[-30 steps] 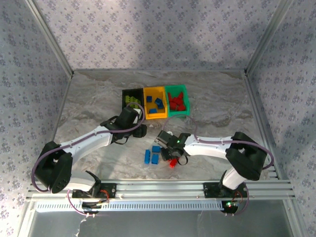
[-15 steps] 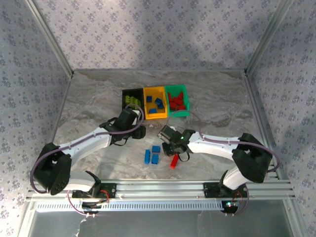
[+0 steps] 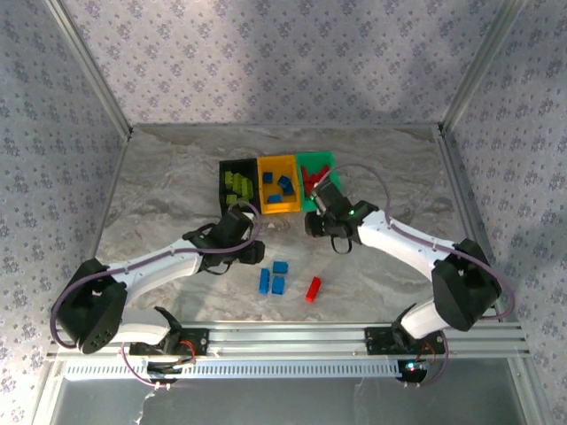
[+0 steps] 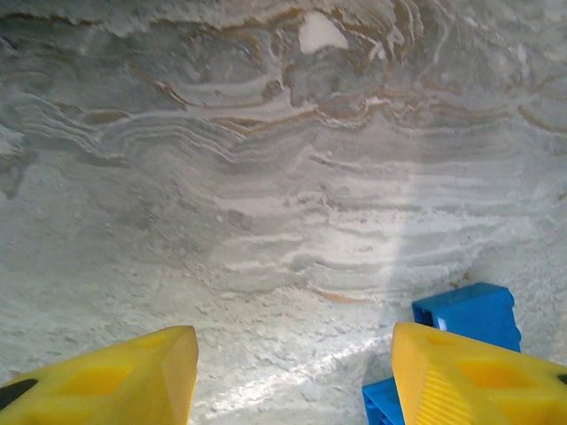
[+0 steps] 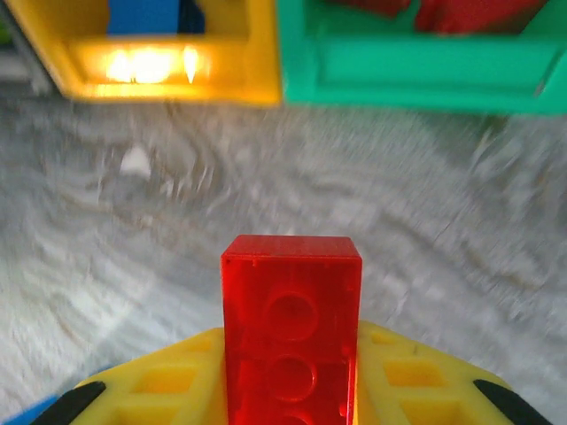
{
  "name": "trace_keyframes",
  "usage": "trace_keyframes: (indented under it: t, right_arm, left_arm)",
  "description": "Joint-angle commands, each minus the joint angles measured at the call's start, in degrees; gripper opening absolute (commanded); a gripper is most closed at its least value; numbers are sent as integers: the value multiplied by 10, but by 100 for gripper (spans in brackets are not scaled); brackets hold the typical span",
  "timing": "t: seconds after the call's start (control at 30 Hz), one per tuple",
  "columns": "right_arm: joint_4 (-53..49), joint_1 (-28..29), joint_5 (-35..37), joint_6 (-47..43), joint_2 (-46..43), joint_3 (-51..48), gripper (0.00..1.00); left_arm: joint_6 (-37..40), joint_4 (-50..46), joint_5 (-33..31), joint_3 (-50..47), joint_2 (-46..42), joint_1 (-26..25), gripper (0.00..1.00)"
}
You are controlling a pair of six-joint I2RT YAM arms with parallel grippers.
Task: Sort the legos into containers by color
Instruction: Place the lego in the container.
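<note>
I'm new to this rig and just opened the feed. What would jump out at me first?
The red brick gripped in the right claw, just short of the green bin at the back. That bin sits in a row with an orange bin and a black bin. Three blue bricks and a second red brick lie loose by the open left claw.

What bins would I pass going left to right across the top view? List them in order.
black bin → orange bin → green bin
</note>
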Motion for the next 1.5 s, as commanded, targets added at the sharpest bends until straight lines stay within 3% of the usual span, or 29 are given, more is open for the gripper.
trace_keyframes:
  t: [0.0,0.37,0.6,0.97,1.13,1.47]
  right_arm:
    - [19,-38,-31,-39,33,50,33]
    - [-9,-121,-49,-92,199,261,35]
    - [-48,-137,-57,-105,270,349,53]
    - [-19,-91,-42,-105,131,178,54]
    - [-43,-63,0,-115,65,107,54]
    - [-59,-16,9,-87,-36,-27,55]
  left_arm:
    - [-24,14,-4,-6,-15,-15,59]
    - [-41,16,-21,-11,-24,-40,59]
    - [-38,6,-31,-16,-38,-43,59]
    - [-33,18,-40,-17,-26,-43,59]
    - [-32,28,-51,-16,-18,-42,58]
    - [-33,44,-73,-25,-7,-43,56]
